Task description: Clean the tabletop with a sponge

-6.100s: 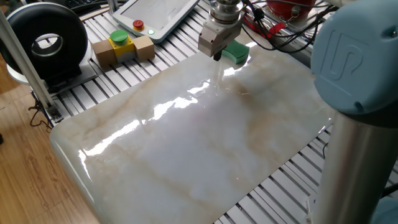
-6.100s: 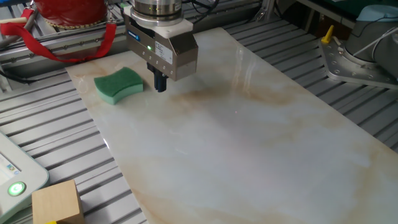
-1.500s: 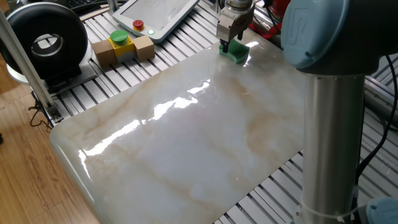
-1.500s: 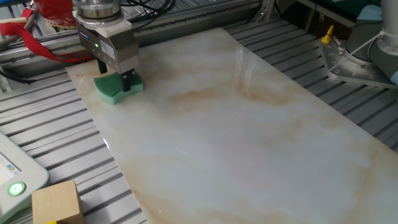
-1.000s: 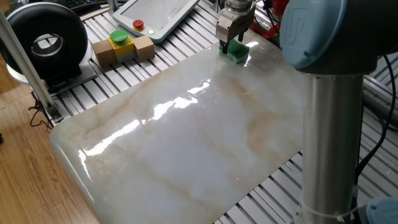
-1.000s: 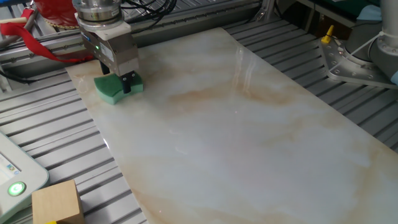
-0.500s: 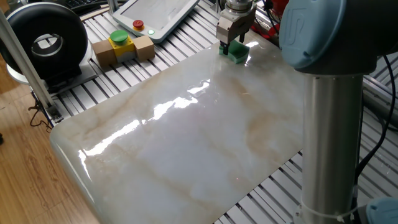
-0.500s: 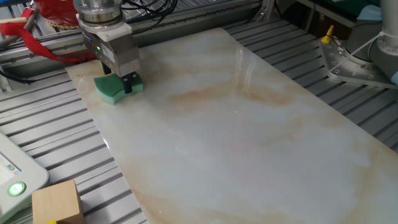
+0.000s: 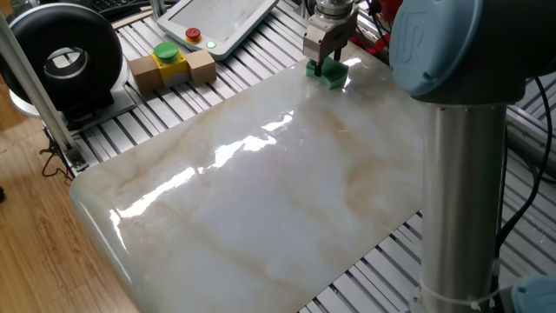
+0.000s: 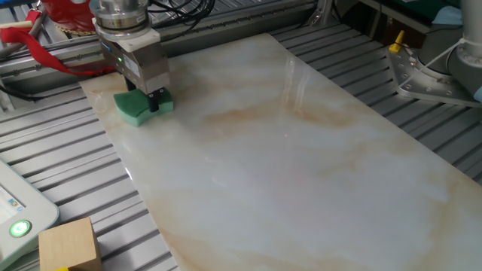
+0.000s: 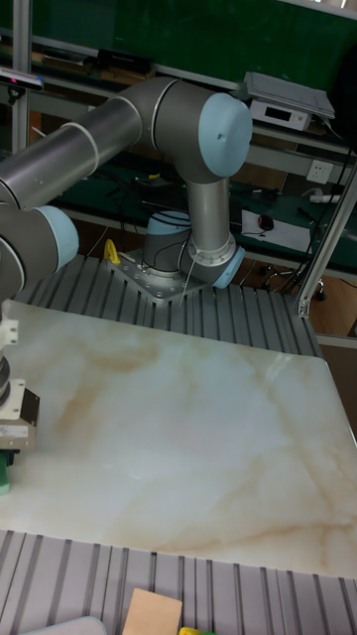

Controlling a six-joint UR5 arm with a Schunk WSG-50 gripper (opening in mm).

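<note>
The grey two-finger gripper had moved sideways and down, fingers closed on the small bright green wavy-edged sponge at the glossy marble-patterned tabletop's corner; its body hid most of the sponge.

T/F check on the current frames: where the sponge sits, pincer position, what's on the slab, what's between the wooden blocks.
1. The sponge lies near a corner of the tabletop. True.
2. The pincer hangs over the middle of the slab. False: it is down at the sponge.
3. Only the sponge lies on the tabletop. True.
4. The yellow-and-green button sits on the marble. False: it sits between two wooden blocks on the ribbed frame.
</note>
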